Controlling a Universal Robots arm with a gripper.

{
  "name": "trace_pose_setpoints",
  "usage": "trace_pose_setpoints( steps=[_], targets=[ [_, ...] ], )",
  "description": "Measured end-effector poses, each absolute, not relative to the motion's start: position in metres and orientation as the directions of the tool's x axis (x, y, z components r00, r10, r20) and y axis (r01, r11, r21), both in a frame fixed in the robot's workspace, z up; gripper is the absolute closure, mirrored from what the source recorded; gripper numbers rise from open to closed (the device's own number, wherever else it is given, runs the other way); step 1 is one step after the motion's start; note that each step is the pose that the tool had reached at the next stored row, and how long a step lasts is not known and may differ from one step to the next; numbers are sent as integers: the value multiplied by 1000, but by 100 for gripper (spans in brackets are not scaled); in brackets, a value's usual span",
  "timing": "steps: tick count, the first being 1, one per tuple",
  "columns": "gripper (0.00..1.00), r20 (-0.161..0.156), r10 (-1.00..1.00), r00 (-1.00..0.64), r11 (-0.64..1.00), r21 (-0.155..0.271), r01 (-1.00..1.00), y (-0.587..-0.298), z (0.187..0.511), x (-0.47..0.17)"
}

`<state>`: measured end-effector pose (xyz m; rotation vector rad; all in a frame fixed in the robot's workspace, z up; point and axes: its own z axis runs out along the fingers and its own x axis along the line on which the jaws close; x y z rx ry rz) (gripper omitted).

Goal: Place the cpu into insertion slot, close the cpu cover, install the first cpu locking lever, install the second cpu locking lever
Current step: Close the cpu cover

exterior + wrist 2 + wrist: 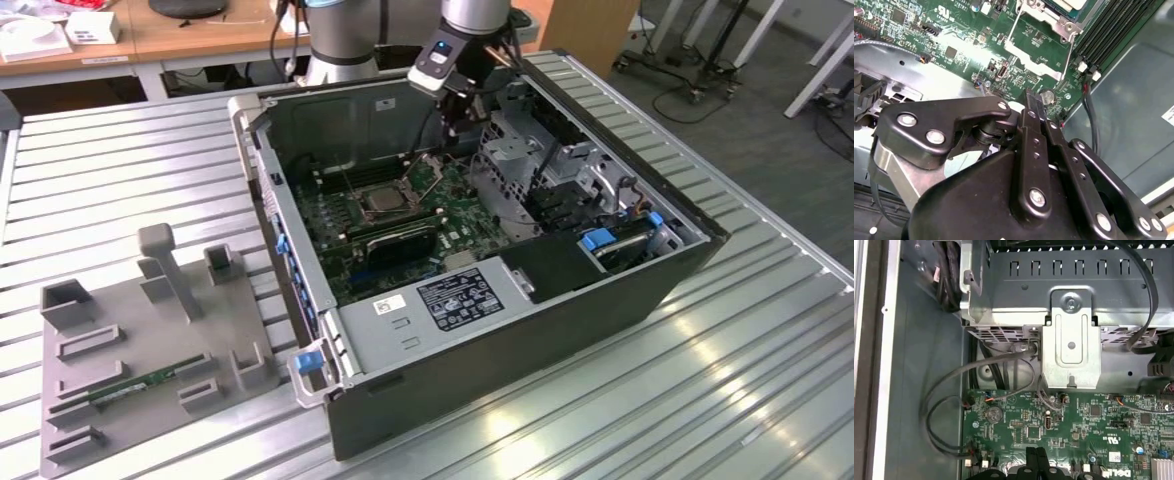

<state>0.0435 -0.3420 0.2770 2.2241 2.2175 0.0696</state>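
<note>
Hovering hand (1032, 97) (fingers together) | cpu (388, 203) in insertion slot (360, 208) | case (534, 370) open

The cpu (388, 203) lies flat in the insertion slot (360, 209).

In the second wrist view, the picture's edge cuts off the square, dark, silver-rimmed insertion slot (1056, 15), leaving just a strip of the small, flat, pale silver-tan cpu (1070, 4). The black, jointed gripper (1033, 97) hides only a little of the green motherboard (954, 35) (its own body is cropped too). In the exterior view, the insertion slot (387, 203) is too small to make out in detail.
</note>
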Motion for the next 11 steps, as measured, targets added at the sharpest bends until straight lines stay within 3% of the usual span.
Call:
trace_pose_setpoints(
  steps=[11],
  targets=[
    [89, 31, 1000, 3, -3, 31, 1000, -342, 257, 44]
  ],
)
